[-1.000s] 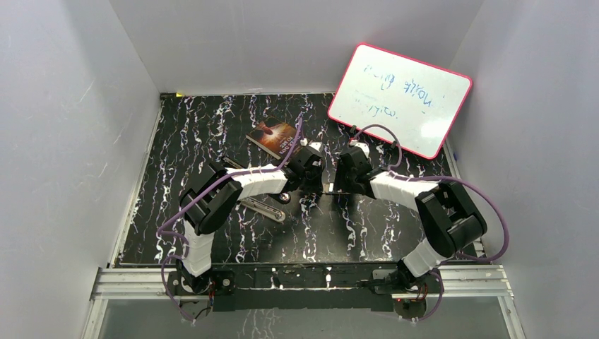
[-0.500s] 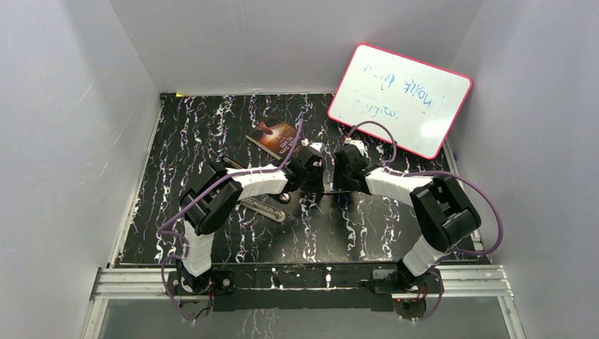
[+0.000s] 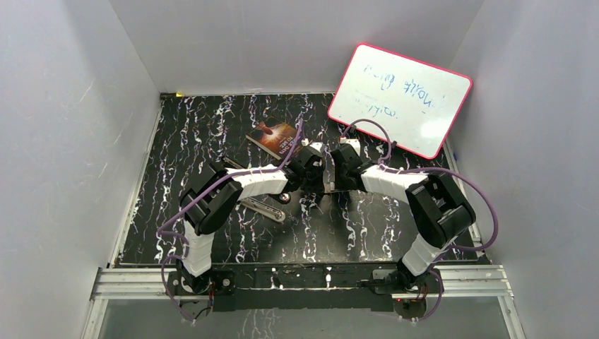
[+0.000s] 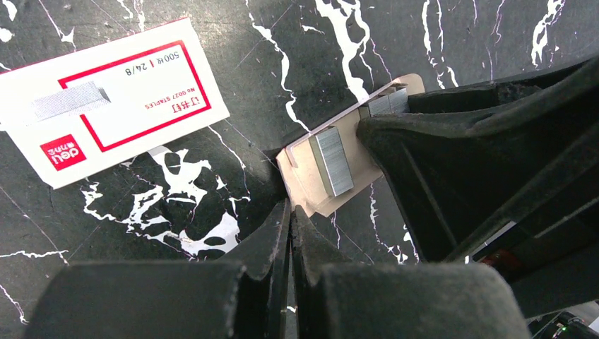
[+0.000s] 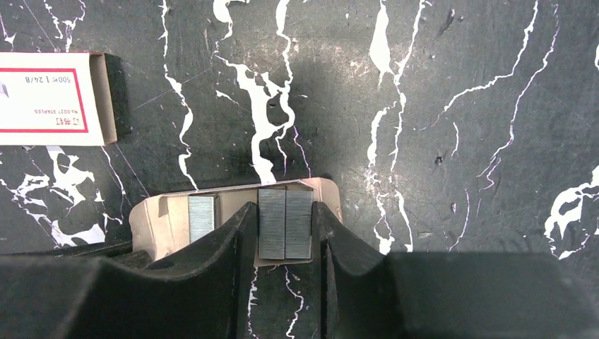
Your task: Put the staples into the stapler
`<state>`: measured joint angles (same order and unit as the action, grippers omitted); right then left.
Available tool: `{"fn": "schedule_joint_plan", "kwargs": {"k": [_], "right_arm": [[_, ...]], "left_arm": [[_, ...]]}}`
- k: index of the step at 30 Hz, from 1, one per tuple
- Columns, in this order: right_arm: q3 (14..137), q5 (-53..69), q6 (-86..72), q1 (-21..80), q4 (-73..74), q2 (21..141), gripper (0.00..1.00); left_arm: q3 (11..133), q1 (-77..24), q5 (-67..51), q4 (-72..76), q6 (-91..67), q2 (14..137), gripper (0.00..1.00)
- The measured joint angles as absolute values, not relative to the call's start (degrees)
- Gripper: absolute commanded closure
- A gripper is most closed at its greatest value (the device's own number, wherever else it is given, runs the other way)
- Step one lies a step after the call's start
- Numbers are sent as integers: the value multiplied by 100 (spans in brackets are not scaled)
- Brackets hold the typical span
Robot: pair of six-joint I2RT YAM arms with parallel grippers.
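Just left of the middle in the top view, the stapler (image 3: pixel 264 209) lies on the black table (image 3: pixel 184 141) with white streaks, partly under the left arm; a bit behind it and to the right lies a small book (image 3: pixel 272 136); the two arms meet near the middle of the table, tip to tip. Look through the left wrist camera next; a white and red box (image 4: pixel 106 99) lies flat at the upper left, apart from the rest; to its right sits a small brown tray (image 4: pixel 300 180), and the staples (image 4: pixel 330 161) lie in it as short grey strips. Your left gripper (image 4: pixel 291 219) is clenched tight with nothing between its fingers; its tip is just beside the near edge of the tray, and you cannot tell if it touches. Move on to the right wrist camera; one thin strip lies alone at the left of the tray, and a wider block of staples lies at the right end. Your right gripper (image 5: pixel 284 229) has one finger on each side of that block, very close against it; you cannot tell if they squeeze it or only stand beside it; the block rests in the tray. Far right in the top view, a whiteboard (image 3: pixel 399 99) with a red rim leans on the wall.
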<state>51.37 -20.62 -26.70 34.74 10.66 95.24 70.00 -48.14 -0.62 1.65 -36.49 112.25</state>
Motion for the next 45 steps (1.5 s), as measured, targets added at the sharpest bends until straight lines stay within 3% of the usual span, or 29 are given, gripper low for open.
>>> {"fn": "schedule_joint_plan", "kwargs": {"k": [6, 28, 38, 45], "right_arm": [[5135, -2104, -2674, 3481, 1066, 9518, 71], [4729, -1522, -2484, 3481, 1466, 8165, 70], [4530, -1140, -2440, 3529, 1505, 7752, 68], [4521, -967, -2300, 3900, 1485, 7719, 67]], "left_arm": [[7000, -4810, -62, 163, -3651, 11225, 100], [7561, -4543, -189, 318, -3667, 11625, 99], [7933, -4268, -561, 449, -3618, 11957, 48], [7721, -3953, -604, 412, -3336, 11391, 40]]}}
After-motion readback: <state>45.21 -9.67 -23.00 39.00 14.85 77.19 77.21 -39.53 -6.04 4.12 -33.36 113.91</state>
